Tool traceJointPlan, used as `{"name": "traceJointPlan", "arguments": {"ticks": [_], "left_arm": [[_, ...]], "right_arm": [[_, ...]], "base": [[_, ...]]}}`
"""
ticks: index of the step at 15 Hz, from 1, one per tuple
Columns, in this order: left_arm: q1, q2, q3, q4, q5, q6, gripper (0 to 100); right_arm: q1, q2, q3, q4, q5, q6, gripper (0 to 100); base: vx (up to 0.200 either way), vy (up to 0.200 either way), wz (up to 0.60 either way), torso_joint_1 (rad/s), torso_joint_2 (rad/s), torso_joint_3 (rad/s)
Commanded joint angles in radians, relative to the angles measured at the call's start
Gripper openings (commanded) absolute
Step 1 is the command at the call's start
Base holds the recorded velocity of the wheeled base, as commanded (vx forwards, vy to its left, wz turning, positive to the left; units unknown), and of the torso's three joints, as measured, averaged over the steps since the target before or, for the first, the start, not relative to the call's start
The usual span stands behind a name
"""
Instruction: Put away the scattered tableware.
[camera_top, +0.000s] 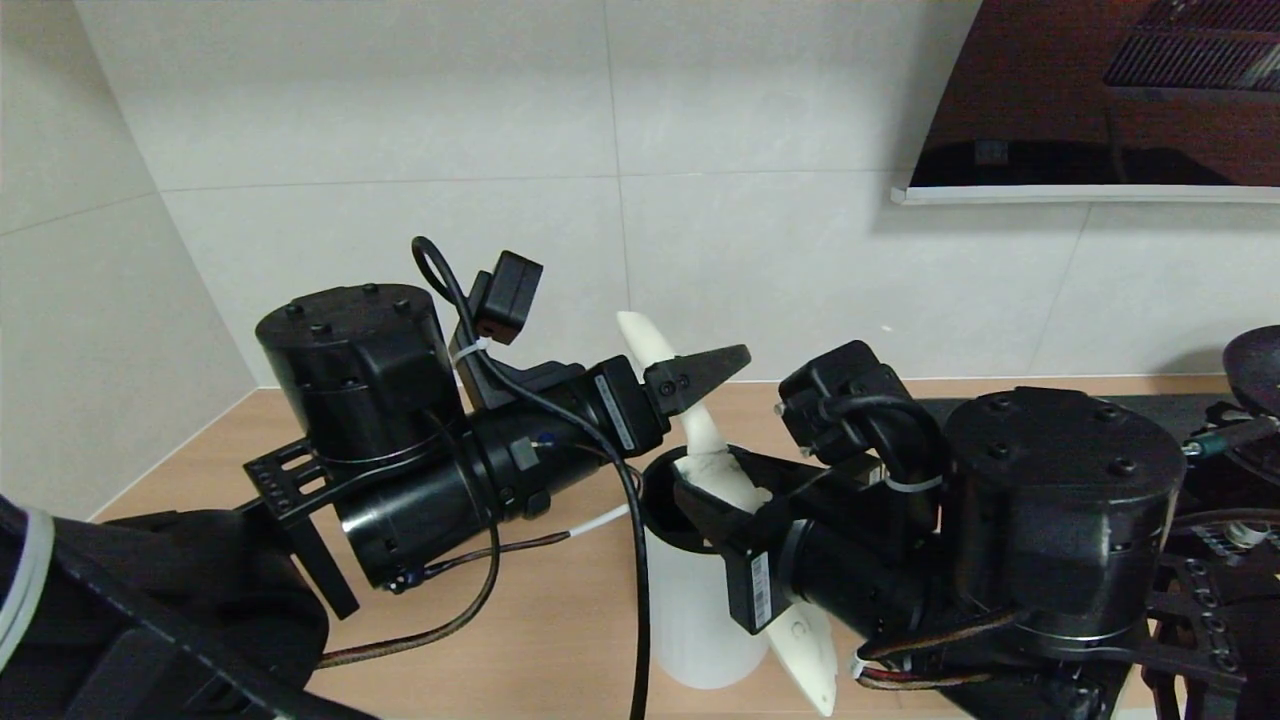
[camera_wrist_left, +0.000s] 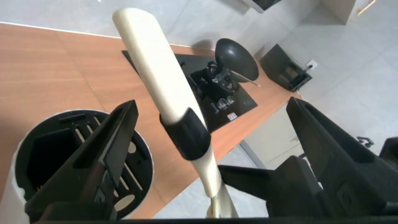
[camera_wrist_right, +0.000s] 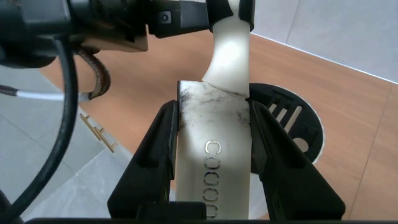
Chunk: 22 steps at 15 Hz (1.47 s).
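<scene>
Right jaws are clenching the knife (camera_wrist_right: 214, 155)
Left jaws are straddling its handle (camera_wrist_left: 149, 56), released (holder (camera_top: 695, 610) sitting just below them).

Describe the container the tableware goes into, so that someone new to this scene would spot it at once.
On the wooden counter along the tiled wall, left of the black cooktop, stands a tall white cylindrical holder. Its black slotted insert sets it apart from the black-banded white utensil that the right gripper holds close by.
</scene>
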Motion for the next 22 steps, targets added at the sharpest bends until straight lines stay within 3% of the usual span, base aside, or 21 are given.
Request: {"name": "traceJointPlan", "arguments": {"ticks": [1,2,13,14,20,22], "left_arm": [[0.0,-0.003,0.001,0.0,0.001,0.001,100],[-0.002,-0.002,0.002,0.0,0.01,0.016,0],[-0.002,0.004,-0.007,0.0,0.016,0.019,0],[-0.002,0.003,-0.013,0.003,0.019,0.019,0],[0.005,-0.025,-0.074,0.079,0.088,0.026,0],[0.012,-0.042,-0.1,0.121,0.128,0.059,0]], "right_arm": [[0.002,-0.001,0.002,0.0,0.0,0.0,0],[0.002,-0.001,0.003,0.0,0.0,0.0,0],[-0.004,-0.038,0.01,0.0,0.002,-0.002,0],[-0.006,-0.037,0.01,-0.002,0.002,0.0,100],[-0.009,-0.08,0.027,-0.043,0.002,-0.005,100],[-0.033,-0.115,0.028,-0.041,0.003,-0.008,100]], "base": [[0.0,0.0,0.0,0.0,0.0,0.0],[0.0,0.0,0.0,0.0,0.0,0.0],[0.0,0.0,0.0,0.0,0.0,0.0],[0.0,0.0,0.0,0.0,0.0,0.0],[0.0,0.0,0.0,0.0,0.0,0.0],[0.0,0.0,0.0,0.0,0.0,0.0]]}}
